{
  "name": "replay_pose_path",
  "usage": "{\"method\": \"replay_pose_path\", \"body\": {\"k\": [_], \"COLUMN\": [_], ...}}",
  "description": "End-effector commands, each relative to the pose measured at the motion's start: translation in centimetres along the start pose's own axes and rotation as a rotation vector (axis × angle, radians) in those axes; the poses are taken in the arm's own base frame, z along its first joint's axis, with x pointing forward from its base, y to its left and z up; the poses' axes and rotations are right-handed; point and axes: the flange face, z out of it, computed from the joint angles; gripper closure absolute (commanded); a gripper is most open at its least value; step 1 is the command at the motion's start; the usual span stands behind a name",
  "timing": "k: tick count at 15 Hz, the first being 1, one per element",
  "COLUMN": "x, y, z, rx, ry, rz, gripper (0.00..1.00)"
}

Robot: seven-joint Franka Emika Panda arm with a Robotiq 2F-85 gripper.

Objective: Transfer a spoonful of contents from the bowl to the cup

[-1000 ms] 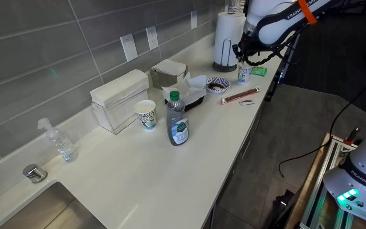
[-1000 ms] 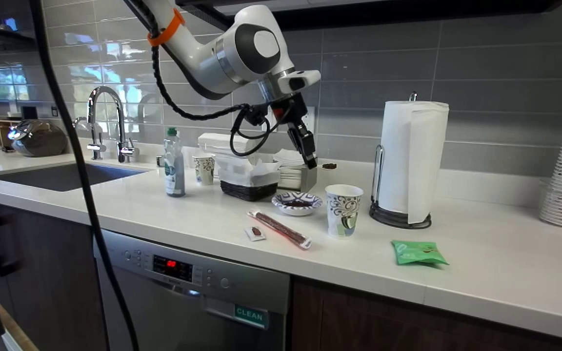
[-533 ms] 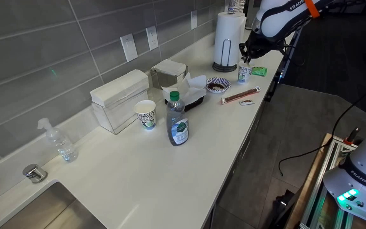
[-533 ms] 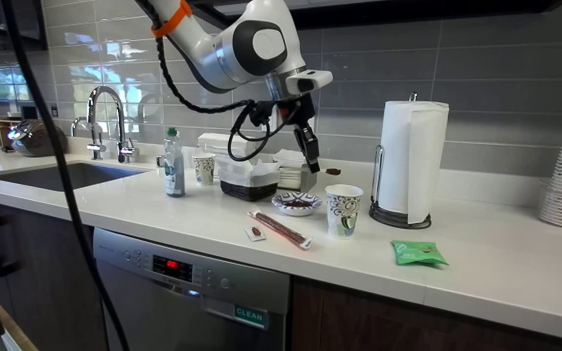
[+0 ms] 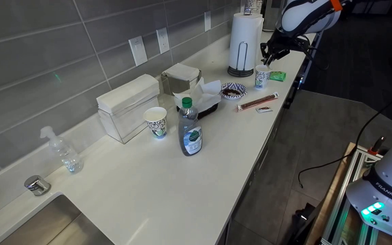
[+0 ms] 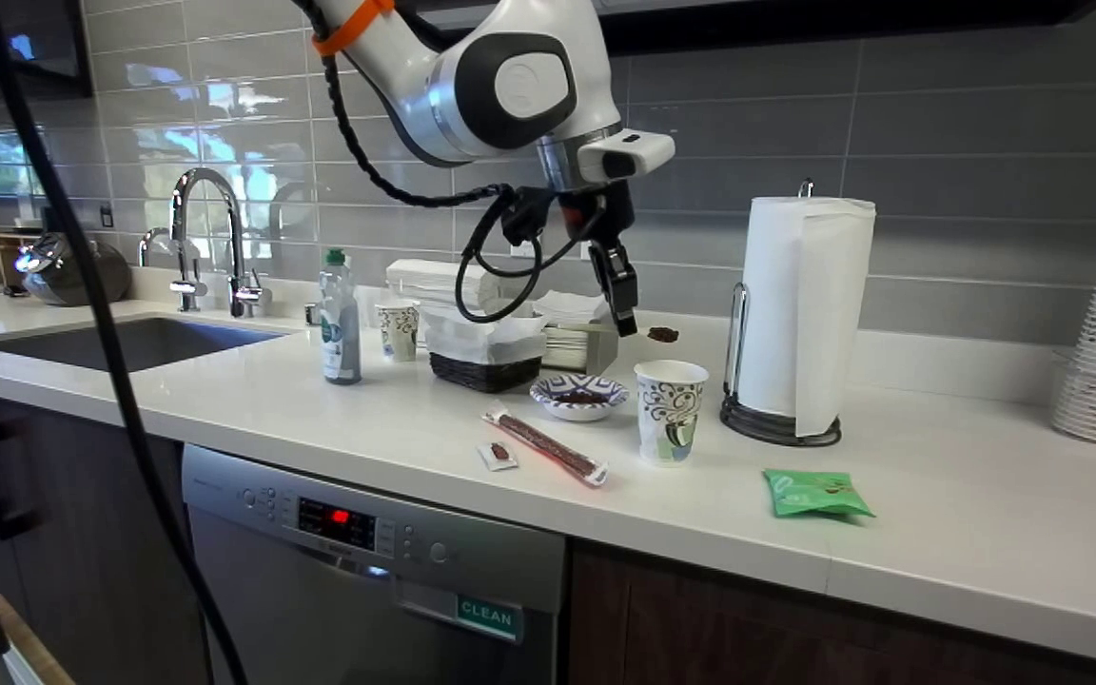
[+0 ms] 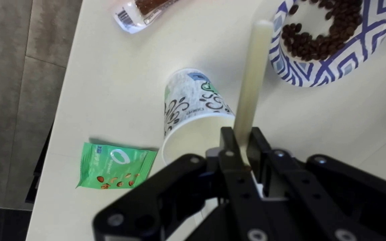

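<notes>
Wrist view: black gripper (image 7: 243, 138) clamped on a slender cream-coloured spoon (image 7: 254, 73)

We see both fingers (image 7: 228, 140) pressed against its handle, whose free end points up the picture, alongside a round white paper bowl (image 7: 374, 40) with a blue zigzag rim. The top edge cuts off the bowl and its dark brown beans (image 7: 343, 26). The gripper hides the scoop here, and part of the mouth of a white paper cup (image 7: 196, 97) printed with dark swirls. In an exterior view the spoon's long axis looks nearly level, the end with a dark brown clump (image 6: 663, 334) pointing toward the white paper-towel roll (image 6: 833, 304), above the upright cup; we cannot judge the depth. In an exterior view the fingertips (image 5: 268, 59) overlap the cup's rim, and we cannot make out the spoon there.
</notes>
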Motion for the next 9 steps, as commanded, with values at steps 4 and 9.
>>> {"method": "replay_pose_path", "body": {"k": [4, 9], "x": [0.8, 1.0], "y": [0.9, 1.5], "z": [1.1, 2.1], "rx": [0.073, 0.13], "ry": [-0.007, 0.003], "rz": [-0.001, -0.006], "gripper": [0.96, 0.96]}}
